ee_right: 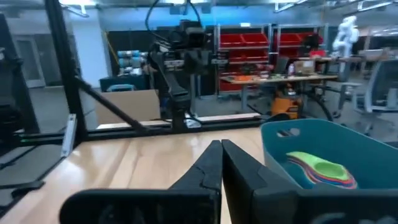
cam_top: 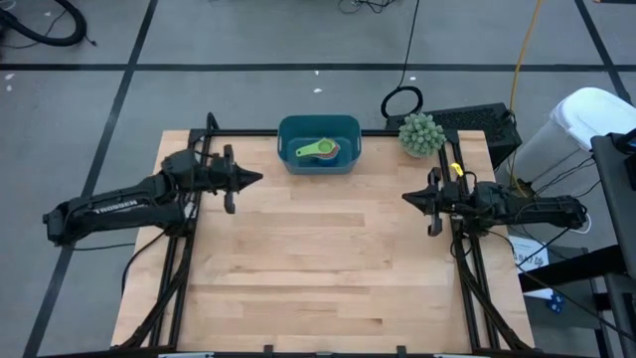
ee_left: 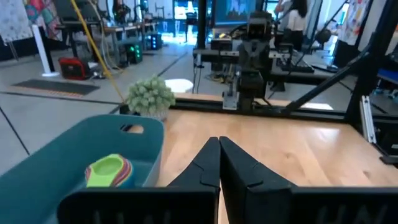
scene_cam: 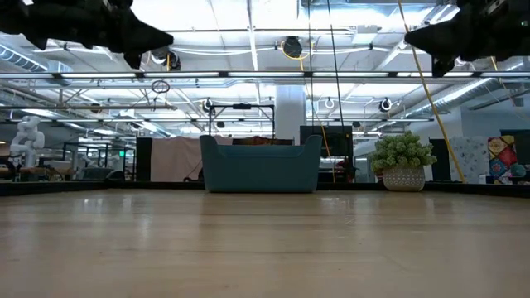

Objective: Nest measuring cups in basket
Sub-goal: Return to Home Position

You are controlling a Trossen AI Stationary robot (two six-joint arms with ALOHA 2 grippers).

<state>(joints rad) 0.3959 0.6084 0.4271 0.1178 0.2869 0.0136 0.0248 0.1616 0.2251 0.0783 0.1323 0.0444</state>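
Two arms, fingers pressed together, empty: left gripper (cam_top: 255, 179) above worktop (cam_top: 318, 268) left edge, right gripper (cam_top: 405, 197) above right edge. Nested measuring cups (cam_top: 320, 150) in basket (cam_top: 289, 163), far edge.

Plant ball (cam_top: 421, 133): we see it near the jaws of the right gripper (cam_top: 407, 198), off to their side.
Table (cam_top: 318, 268): pale wood, below those jaws.
Cable loop (cam_top: 402, 101): black, farther off, just past the plant ball.

The teal basket (cam_top: 285, 149) sits flat at the 12 o'clock edge of the table (cam_top: 318, 259). The measuring cups (cam_top: 324, 151) lie inside it, stacked one in another. The green cup (ee_right: 317, 165) is on top, with its handle pointing to 9 o'clock. Other colors peek out under it.
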